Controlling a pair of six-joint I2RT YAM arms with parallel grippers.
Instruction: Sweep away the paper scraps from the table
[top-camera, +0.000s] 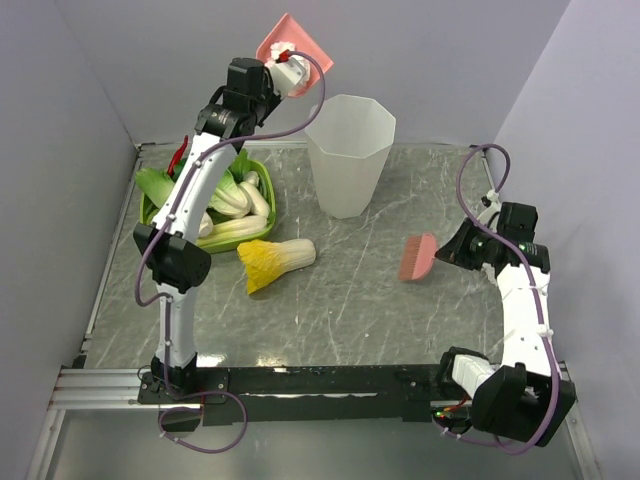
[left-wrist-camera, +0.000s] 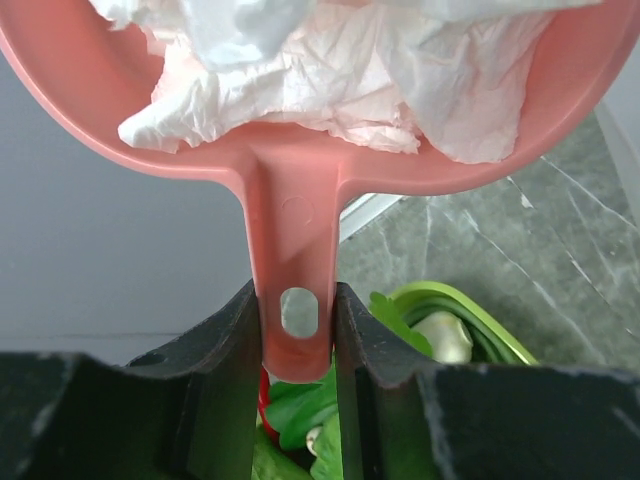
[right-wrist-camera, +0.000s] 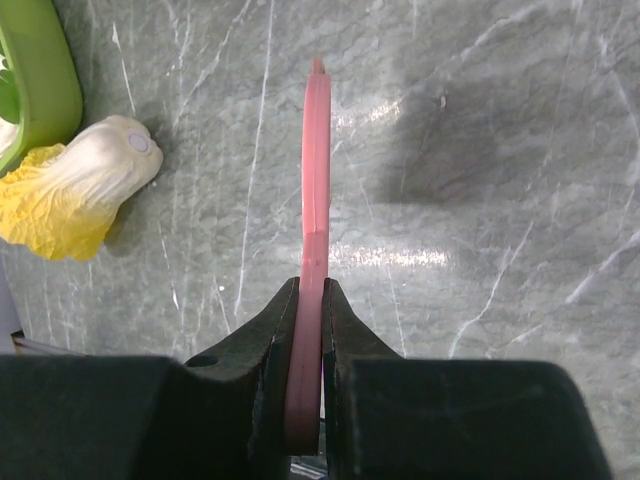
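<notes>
Where the left gripper (left-wrist-camera: 298, 322) stands: lifted high at the far left of the scene, its jaws pinched on the flat handle of the pink dustpan (left-wrist-camera: 300, 200), just where the handle's hanging hole sits.
Dustpan: tipped in the air, its pan pointing away from the wrist; in the top view it shows up and to the left of the bin's rim.
Paper scraps (left-wrist-camera: 330, 70): crumpled white wads heaped together in the pan, pressed against its back wall next to the handle's root.
Below the left wrist: a green basket (left-wrist-camera: 470, 310) with leafy cabbages (top-camera: 235, 215) lying in it, at the left of the table.
Right gripper (right-wrist-camera: 305, 300): low over the right half of the table, jaws pressed onto the thin end of a pink brush (right-wrist-camera: 316, 180), seen edge-on from the wrist.
Brush: reaches from the fingers toward the middle of the table; whether it touches the surface I cannot tell.
Loose cabbage (top-camera: 275, 262): white stem, yellow leaves, lying on its side just beside the basket's near corner.
Bin (top-camera: 348, 155): tall, white, ribbed, upright at the far middle of the table, well apart from the brush.
Table (top-camera: 350, 310): grey marbled slab with pale veins.
</notes>
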